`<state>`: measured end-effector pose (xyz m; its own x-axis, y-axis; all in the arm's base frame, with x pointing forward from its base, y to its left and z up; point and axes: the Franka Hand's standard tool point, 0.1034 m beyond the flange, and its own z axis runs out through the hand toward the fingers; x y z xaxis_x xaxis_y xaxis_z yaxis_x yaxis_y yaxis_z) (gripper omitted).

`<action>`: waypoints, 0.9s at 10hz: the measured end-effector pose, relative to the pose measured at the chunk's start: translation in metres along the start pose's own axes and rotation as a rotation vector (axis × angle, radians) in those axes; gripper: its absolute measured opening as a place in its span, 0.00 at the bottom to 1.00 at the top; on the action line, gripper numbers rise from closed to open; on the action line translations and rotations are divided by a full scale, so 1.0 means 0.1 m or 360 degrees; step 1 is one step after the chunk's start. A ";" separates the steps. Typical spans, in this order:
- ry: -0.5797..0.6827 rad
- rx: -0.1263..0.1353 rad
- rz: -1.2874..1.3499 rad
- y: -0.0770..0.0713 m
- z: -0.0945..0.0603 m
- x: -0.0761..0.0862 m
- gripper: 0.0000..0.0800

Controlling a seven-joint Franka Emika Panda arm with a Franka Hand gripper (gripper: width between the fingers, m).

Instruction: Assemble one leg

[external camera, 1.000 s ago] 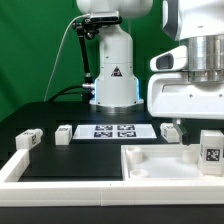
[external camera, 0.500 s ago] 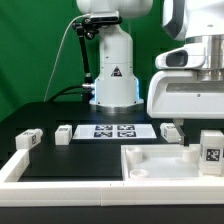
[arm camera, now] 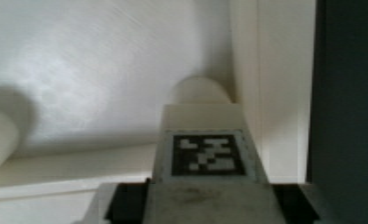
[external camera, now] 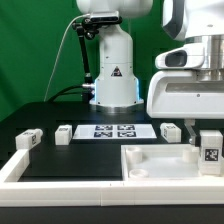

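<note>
My gripper [arm camera: 207, 205] is shut on a leg [arm camera: 207, 150], a chunky white post with a black-and-white tag on its face. In the wrist view a dark fingertip [arm camera: 128, 203] presses on each side of it. In the exterior view this leg [external camera: 210, 148] stands upright at the right end of the big white panel [external camera: 150, 165], under my white hand [external camera: 200, 136]. A second leg [external camera: 172, 130] lies just behind the panel. Two more legs [external camera: 64, 134] [external camera: 28, 140] lie at the exterior view's left.
The marker board [external camera: 113, 129] lies in front of the robot base [external camera: 113, 85]. White border rails [external camera: 20, 168] run along the front and left of the table. In the wrist view the panel [arm camera: 92, 80] fills the background, with dark table [arm camera: 350, 100] beside it.
My hand has turned in place. The held leg has moved very little. The other legs have not moved.
</note>
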<state>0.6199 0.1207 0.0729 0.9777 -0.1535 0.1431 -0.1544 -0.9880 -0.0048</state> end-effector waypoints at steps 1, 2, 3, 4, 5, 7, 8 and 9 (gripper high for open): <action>0.0002 0.0007 0.0193 0.00 0.00 -0.01 0.36; 0.0025 0.0019 0.0453 0.01 0.01 -0.02 0.36; 0.0038 0.0034 0.0664 0.01 0.01 -0.03 0.36; 0.0042 0.0045 0.0887 0.01 0.01 -0.04 0.36; 0.0050 0.0066 0.1102 0.01 0.01 -0.04 0.36; 0.0054 0.0111 0.1552 -0.03 0.02 -0.06 0.36; 0.0059 0.0121 0.1692 -0.03 0.02 -0.06 0.36; 0.0042 0.0145 0.1898 -0.02 0.02 -0.05 0.36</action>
<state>0.6152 0.1237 0.0706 0.2215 -0.9749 0.0212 -0.9506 -0.2207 -0.2181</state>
